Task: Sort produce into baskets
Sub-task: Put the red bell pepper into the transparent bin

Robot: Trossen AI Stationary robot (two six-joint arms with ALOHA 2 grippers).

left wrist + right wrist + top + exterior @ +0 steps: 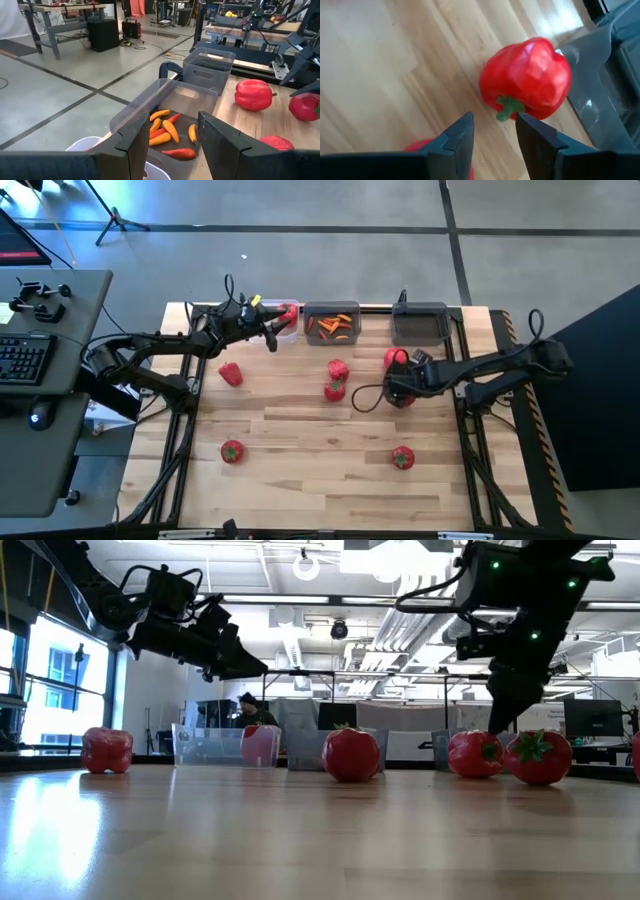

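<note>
Both jaws gape, empty — left gripper (272, 340) at eleven o'clock above the clear plastic basket (283, 319), right gripper (492, 131) by a lumpy red bell pepper (527, 79), two o'clock.

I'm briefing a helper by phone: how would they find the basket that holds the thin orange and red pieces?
Look at the far edge of the wooden table, where three bins stand in a row. The middle basket is the one. The clear bin on the left arm's side holds something red, and the dark bin on the right arm's side shows nothing inside.
</note>
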